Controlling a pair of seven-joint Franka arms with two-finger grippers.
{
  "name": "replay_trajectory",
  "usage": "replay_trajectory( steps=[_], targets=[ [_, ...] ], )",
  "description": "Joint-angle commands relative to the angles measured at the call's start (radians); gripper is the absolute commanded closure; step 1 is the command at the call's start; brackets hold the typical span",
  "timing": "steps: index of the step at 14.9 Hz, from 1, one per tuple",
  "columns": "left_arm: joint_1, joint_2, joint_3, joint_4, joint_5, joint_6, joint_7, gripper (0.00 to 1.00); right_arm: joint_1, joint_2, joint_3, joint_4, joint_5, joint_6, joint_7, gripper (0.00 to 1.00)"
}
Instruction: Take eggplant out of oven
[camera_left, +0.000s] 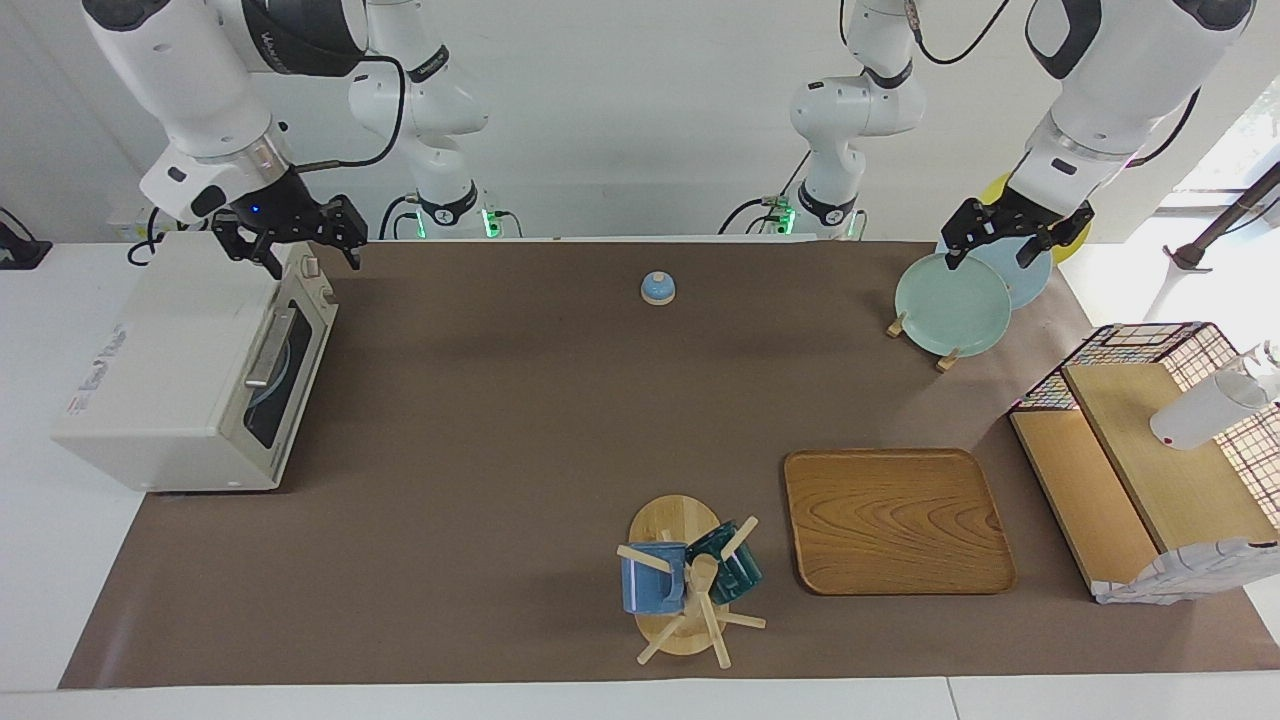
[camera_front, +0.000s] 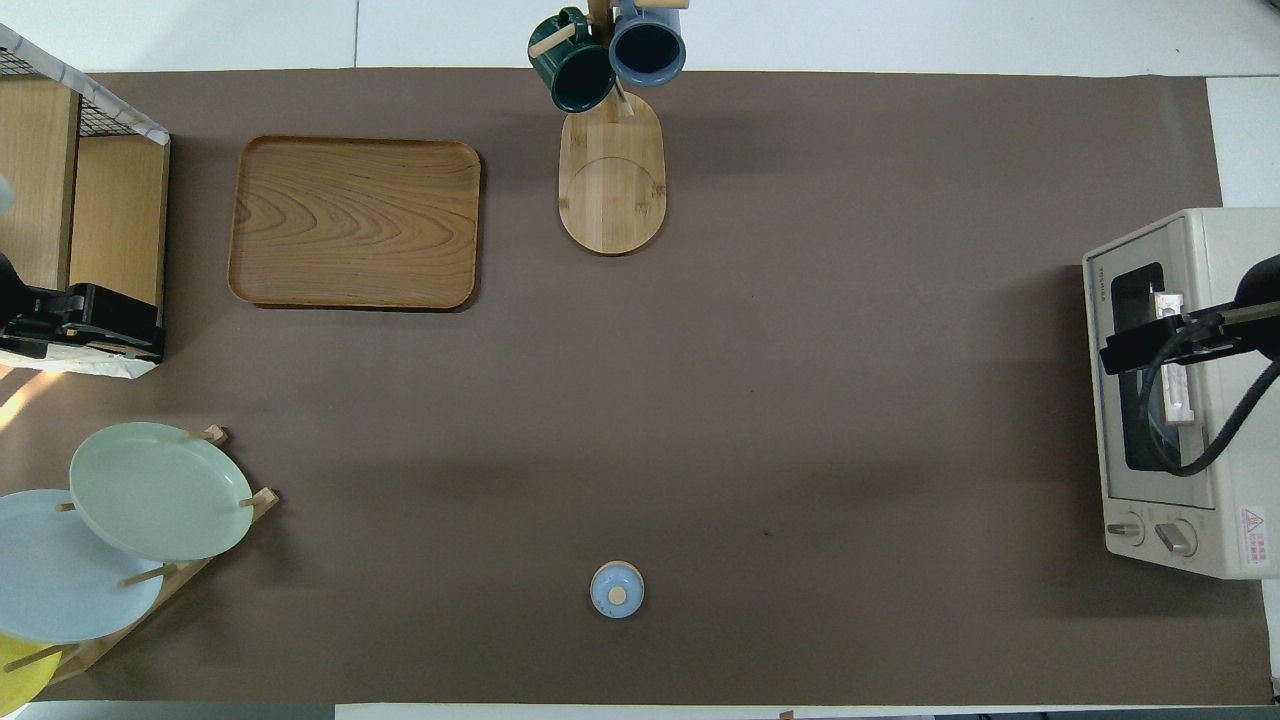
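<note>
Both grippers hung wide open and empty: my right gripper (camera_left: 292, 248) over the oven (camera_left: 190, 370), whose door was shut; left gripper (camera_left: 1012, 238) near the plates (camera_left: 952, 303). I couldn't see the eggplant.

Wall: plain white (camera_left: 640, 120), above both claws.
Table: white top (camera_left: 60, 560), brown mat (camera_left: 520, 400) spread below the claws.
Window: bright daylight (camera_left: 1235, 140), beside the left arm's claw.

The oven (camera_front: 1170, 390) carries a small brand name, seemingly "TOSHIBA", at its front's top corner, right of the overhead frame. A red-triangle warning sticker (camera_front: 1252, 527) sits beside its knobs, its wording too small to read.
</note>
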Motion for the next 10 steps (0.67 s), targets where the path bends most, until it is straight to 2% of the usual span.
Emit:
replay_trajectory(
  steps=[1,8,9,10],
  targets=[
    [0.012,0.004,-0.009,0.006,0.020,-0.009,0.004,0.00,-0.003,-0.009,0.000,0.004,0.024,-0.021,0.022,0.00],
    [0.012,0.004,-0.007,0.006,0.020,-0.009,0.004,0.00,-0.004,-0.023,0.000,-0.004,0.027,-0.031,0.000,0.00],
    [0.012,0.004,-0.009,0.006,0.020,-0.010,0.004,0.00,-0.009,-0.026,0.000,-0.012,0.027,-0.018,-0.010,0.05],
    [0.012,0.004,-0.009,0.006,0.020,-0.009,0.004,0.00,-0.009,-0.026,-0.001,-0.012,0.027,-0.001,-0.024,0.45]
  ],
)
